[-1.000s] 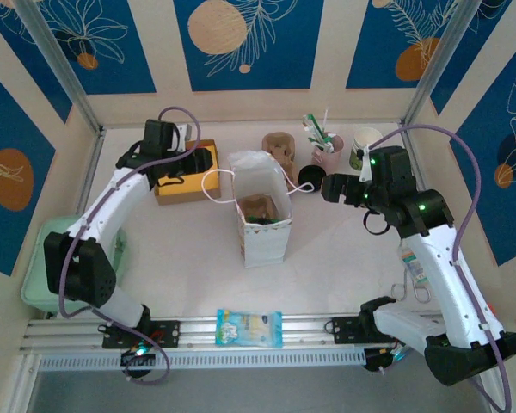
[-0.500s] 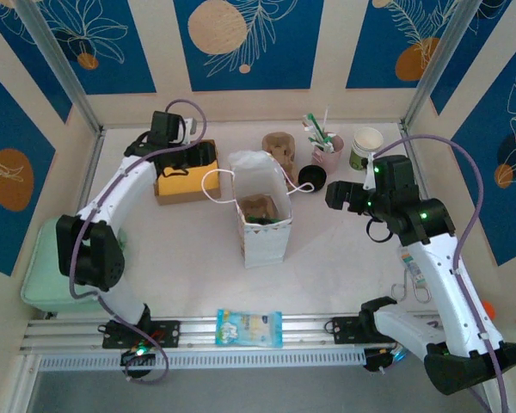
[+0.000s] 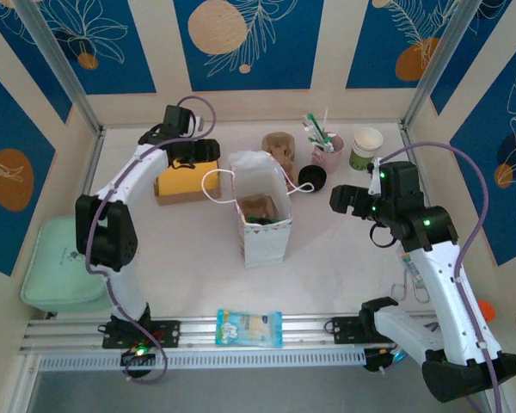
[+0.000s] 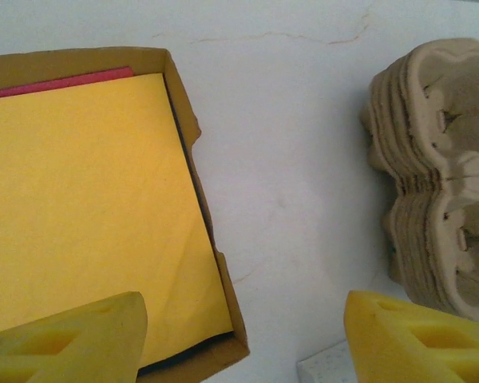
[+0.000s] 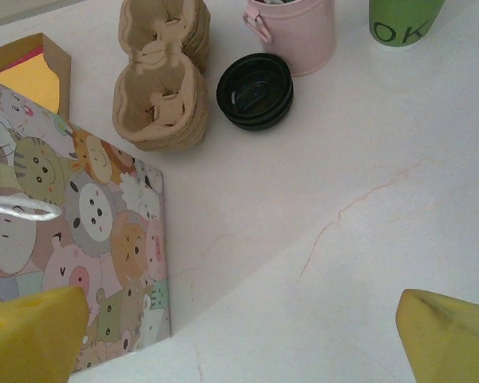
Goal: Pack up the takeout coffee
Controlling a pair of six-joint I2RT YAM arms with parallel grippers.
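Jaws of right gripper (image 5: 239,331) wide open, takeout coffee (image 3: 365,148) in paper bag, we see left gripper (image 4: 243,335) open, apparently empty, by yellow box (image 4: 88,199).

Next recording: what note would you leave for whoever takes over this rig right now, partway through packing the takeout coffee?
Left end effector: open, empty, above the yellow-filled box and the table beside it.
Right end effector: open, empty, over bare table to the right of the paper bag.
Takeout coffee: in its cardboard carrier inside the paper bag. The black lid lies nearby.
Done: coffee placed in the bag; the bag stands open mid-table.
Left: take a yellow napkin from the box, probably with the nearer left arm, and lower it into the bag.
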